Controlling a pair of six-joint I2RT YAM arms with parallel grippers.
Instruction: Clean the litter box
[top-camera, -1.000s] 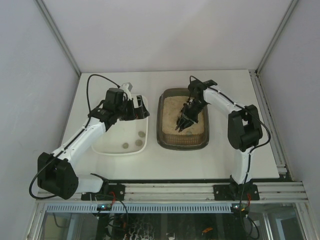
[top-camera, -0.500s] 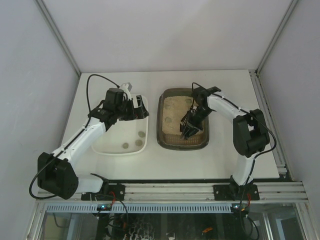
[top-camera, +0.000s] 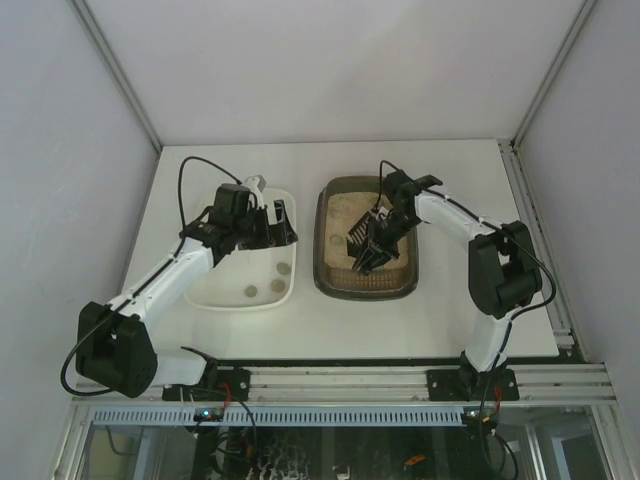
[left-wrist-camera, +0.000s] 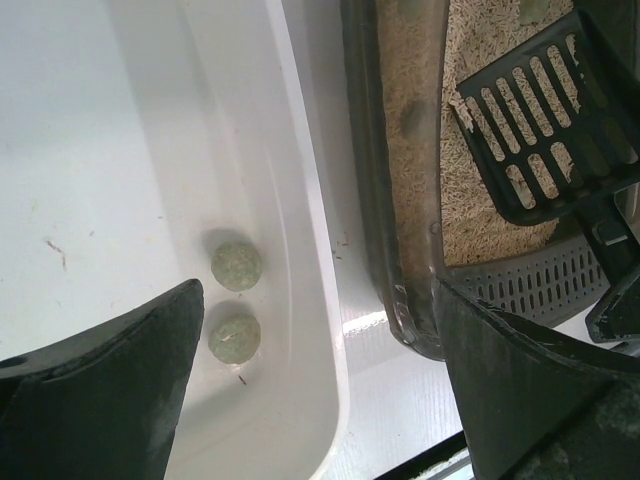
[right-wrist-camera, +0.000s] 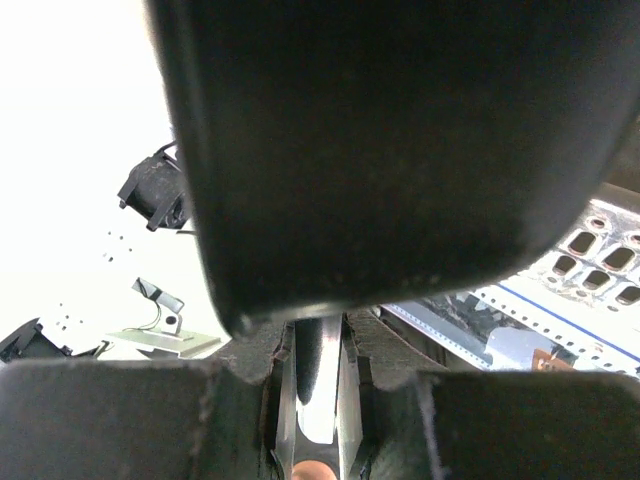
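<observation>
Over the last half second the right arm has drawn the black slotted plastic scoop (top-camera: 360, 236) back from the near end of the box toward its middle and left side. The left arm has barely shifted. The right hand (top-camera: 385, 228) is clamped tight on the scoop's handle. I cannot tell whether the blade touches the beige litter.

The dark brown-grey rounded-rectangular plastic litter box (top-camera: 319, 255) sits on the white desk (top-camera: 450, 310), right of centre. Just to its left is a plain white rectangular plastic tray (top-camera: 235, 305), with a narrow strip of desk between them.

The left hand (top-camera: 280, 222) hangs over the far right part of the tray. Its two dark fingers (left-wrist-camera: 120, 390) are spread wide with nothing gripped.

In the left wrist view, two round grey-green clumps (left-wrist-camera: 237, 266) lie close together on the tray floor near its right wall. The scoop shows over the litter beyond the box's thick rim. A dark blurred surface fills most of the right wrist view.
</observation>
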